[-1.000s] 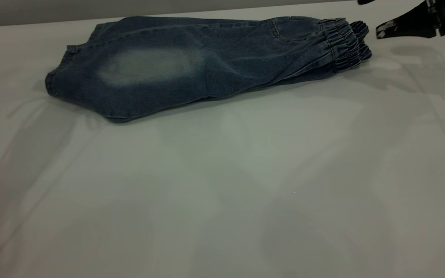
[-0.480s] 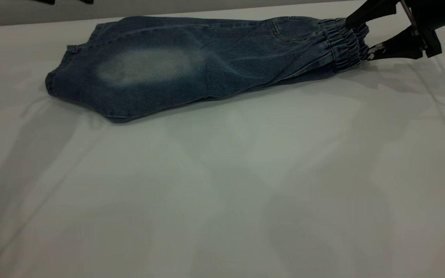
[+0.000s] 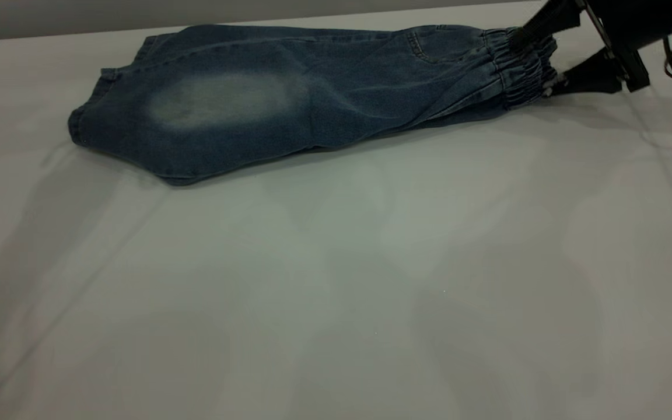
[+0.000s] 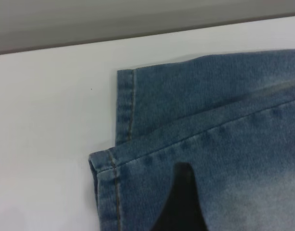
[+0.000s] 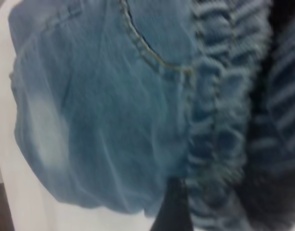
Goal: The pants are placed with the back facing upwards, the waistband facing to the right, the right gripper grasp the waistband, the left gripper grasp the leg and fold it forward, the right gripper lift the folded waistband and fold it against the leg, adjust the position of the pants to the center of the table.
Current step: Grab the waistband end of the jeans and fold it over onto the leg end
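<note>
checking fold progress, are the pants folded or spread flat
Folded once lengthwise: the pants lie as one narrow strip, two hem edges stacked in the left wrist view, waistband doubled at the right end.

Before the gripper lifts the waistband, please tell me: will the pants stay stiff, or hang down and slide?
Probably floppy: the pants lie soft and creased on the table, so the leg end would likely sag and drag. The gathered waistband, which the right gripper straddles with open fingers, is thick and ridged, so it should not slip easily.

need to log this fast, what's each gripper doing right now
Right gripper: open, one finger above and one below the waistband, not closed on it.
Left gripper: over the pants hem; open or shut cannot be told.
</note>
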### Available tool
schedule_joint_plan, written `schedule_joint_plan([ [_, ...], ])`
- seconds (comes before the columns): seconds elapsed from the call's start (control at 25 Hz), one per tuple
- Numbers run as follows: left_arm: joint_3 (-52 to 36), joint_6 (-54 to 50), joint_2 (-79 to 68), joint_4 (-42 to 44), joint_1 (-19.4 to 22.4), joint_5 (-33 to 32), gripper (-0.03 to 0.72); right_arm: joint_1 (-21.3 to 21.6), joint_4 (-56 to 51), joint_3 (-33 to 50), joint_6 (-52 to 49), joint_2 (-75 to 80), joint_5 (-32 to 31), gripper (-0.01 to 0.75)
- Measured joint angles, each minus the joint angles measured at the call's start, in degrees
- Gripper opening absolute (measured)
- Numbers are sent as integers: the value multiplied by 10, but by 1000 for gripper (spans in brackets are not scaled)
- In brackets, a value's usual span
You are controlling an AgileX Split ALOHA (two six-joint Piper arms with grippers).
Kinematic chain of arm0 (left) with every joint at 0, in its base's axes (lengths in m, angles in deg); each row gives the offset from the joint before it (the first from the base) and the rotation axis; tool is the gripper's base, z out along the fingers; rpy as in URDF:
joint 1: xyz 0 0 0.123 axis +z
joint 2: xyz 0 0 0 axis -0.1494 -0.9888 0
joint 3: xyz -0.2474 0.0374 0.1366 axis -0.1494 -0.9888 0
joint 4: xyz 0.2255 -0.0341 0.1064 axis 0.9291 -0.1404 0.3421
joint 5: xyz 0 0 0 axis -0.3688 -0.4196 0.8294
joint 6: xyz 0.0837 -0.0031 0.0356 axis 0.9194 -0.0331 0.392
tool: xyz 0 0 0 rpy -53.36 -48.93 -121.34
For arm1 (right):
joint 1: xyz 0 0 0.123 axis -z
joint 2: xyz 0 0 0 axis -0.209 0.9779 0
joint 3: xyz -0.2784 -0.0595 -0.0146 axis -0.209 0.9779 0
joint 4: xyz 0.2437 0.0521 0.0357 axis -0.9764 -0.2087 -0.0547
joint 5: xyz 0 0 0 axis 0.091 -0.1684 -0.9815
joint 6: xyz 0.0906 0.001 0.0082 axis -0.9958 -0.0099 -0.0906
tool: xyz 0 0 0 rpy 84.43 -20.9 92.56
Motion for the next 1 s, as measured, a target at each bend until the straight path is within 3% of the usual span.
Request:
schedule_joint_plan([
  [0.48,0,15,0,0,0,0,549,-17,96,-78,-116,42,-5,515],
  [0.6,0,15,0,0,0,-4,549,-17,100,-78,-114,43,0,426],
  [0.84,8,15,0,0,-5,-25,539,-17,98,-78,-83,45,2,86],
  [1.0,38,31,-4,0,-26,-65,523,-17,96,-78,-81,45,0,58],
])
